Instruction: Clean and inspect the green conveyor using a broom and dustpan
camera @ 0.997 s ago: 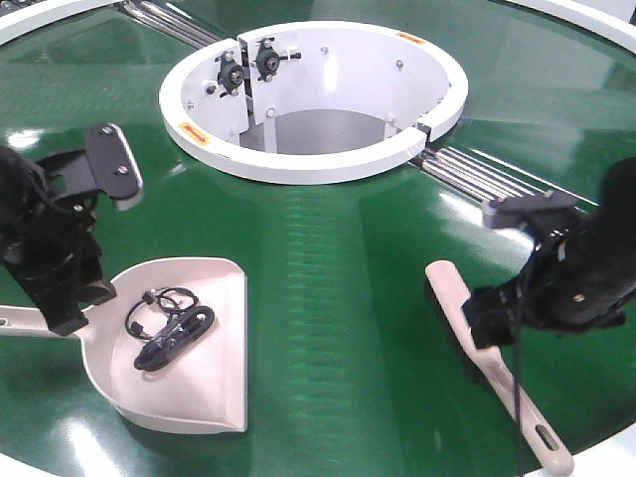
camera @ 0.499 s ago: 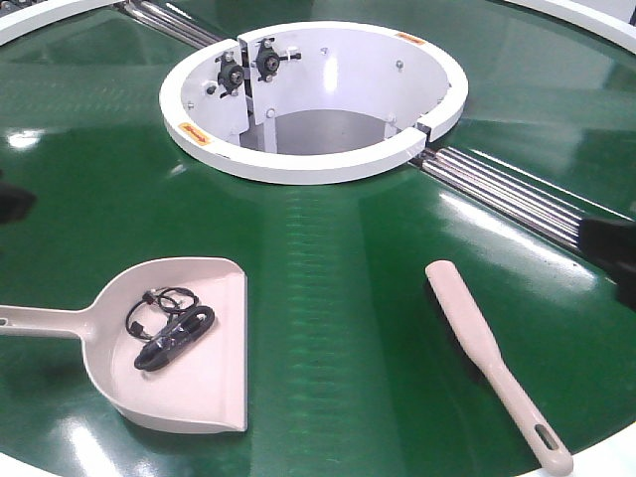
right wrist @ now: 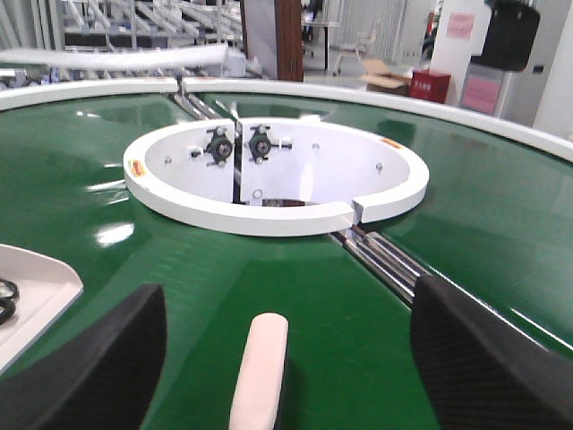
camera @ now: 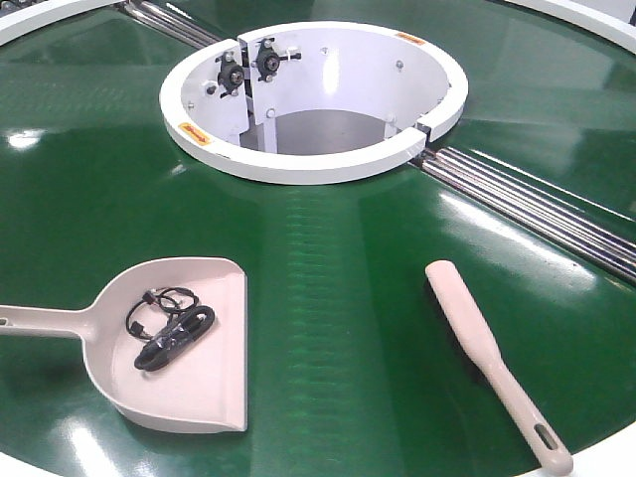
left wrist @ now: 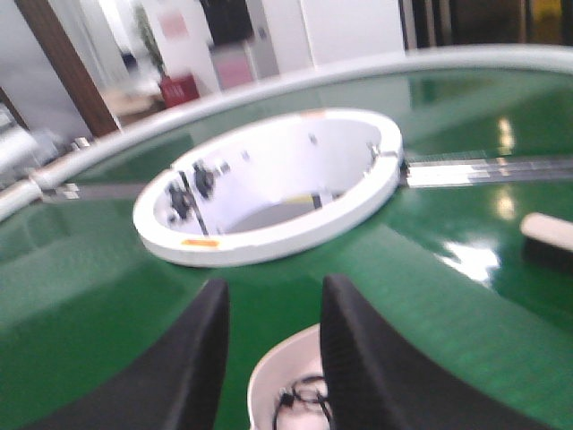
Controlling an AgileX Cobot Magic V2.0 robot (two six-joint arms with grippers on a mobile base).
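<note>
broom lying at 6 o'clock below right end effector fingers (spread wide) | dustpan sitting at 6 o'clock under left end effector, gaping narrowly, gripping nothing

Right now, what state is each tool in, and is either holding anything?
Left tool: open, holding nothing, above the dustpan.
Right tool: open wide, holding nothing, with the broom lying free below its fingers.

— What does your left wrist camera see?
— My left gripper with its two dark fingers spread apart, nothing between them. Below sits the dustpan, a black cable coil inside.
— And beyond?
— The green conveyor, the white ring, metal rods, and the broom tip at right. It's blurred.
</note>
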